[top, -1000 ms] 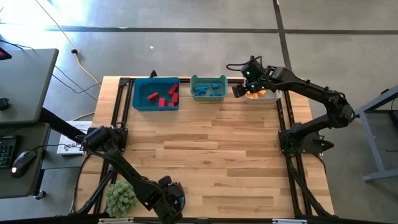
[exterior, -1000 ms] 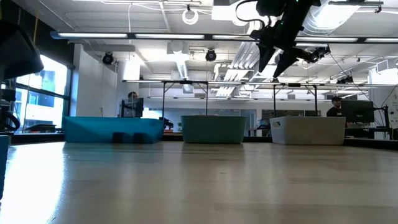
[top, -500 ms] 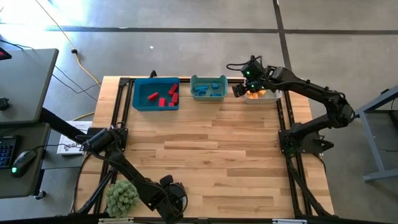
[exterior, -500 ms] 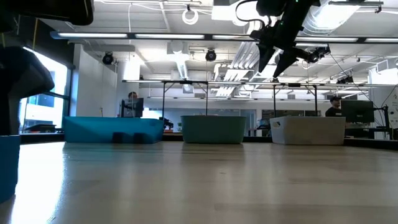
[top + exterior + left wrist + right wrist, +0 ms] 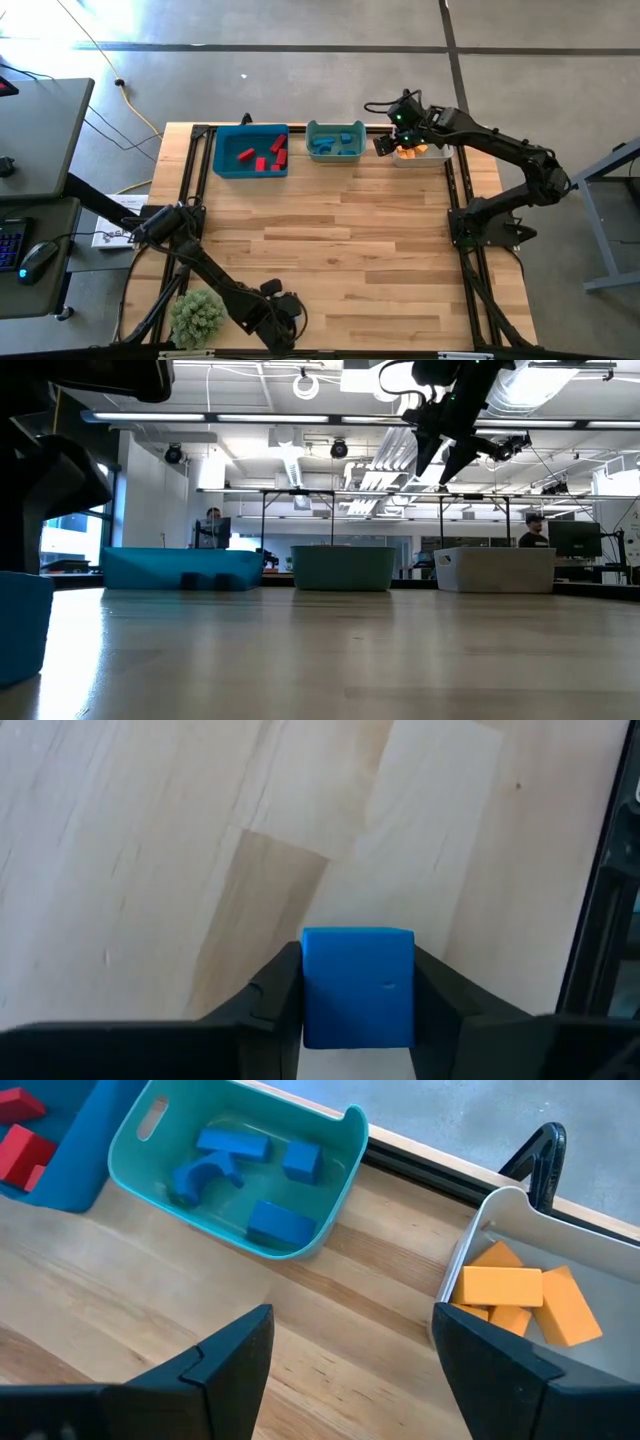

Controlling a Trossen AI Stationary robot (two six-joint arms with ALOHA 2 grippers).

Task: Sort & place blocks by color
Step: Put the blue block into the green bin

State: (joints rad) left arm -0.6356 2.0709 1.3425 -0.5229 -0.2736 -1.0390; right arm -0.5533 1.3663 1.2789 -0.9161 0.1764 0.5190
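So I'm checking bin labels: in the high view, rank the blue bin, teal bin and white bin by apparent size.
1. blue bin, clearly largest.
2. teal bin.
3. white bin looks smallest, but the right hand covers part of it, so this is unsure.

An open-plan lab: concrete floor (image 5: 300,60), ceiling strip lights (image 5: 150,418), desks with monitors (image 5: 575,538).

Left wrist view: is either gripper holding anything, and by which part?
The left gripper is shut on a blue block, its fingers pressing the block's two opposite side faces. The right gripper, above the white bin, is open and holds nothing.
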